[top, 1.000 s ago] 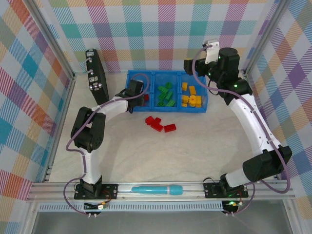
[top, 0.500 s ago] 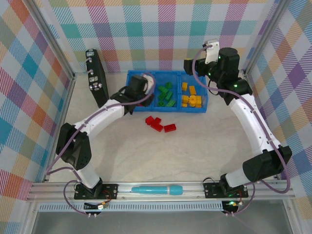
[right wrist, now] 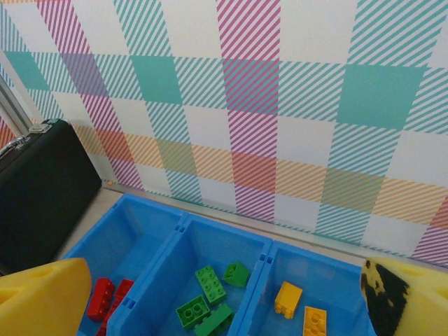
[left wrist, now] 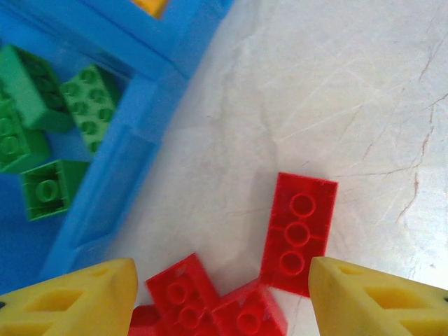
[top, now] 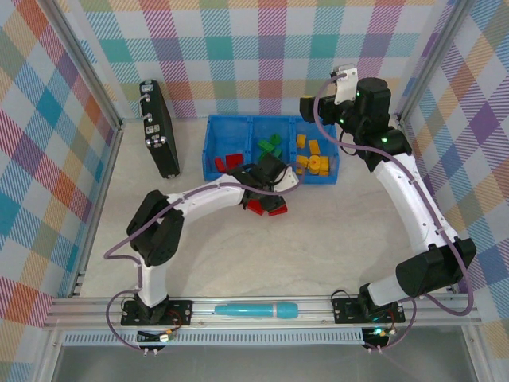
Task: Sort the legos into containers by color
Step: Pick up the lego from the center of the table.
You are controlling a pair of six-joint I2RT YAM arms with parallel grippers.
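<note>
Top view: left gripper (top: 273, 185) low over loose red bricks (top: 266, 208) on the table (top: 318, 247), just in front of the blue tray (top: 262, 119).
Left wrist: jaws spread, empty, with the red bricks between them.
Right wrist: right gripper (right wrist: 224, 280) spread, empty, above the tray holding green bricks (right wrist: 208, 301).

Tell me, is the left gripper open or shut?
Open: the left gripper holds its fingers wide apart above the red bricks, gripping nothing.

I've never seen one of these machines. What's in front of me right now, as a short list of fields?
tray: blue, three compartments
left compartment: red bricks
middle compartment: green bricks
right compartment: yellow bricks
table: a few loose red bricks beside the tray
left jaws: open, above the loose red bricks
right jaws: open, up near the tray's right end
also: black case, teal pen
</note>
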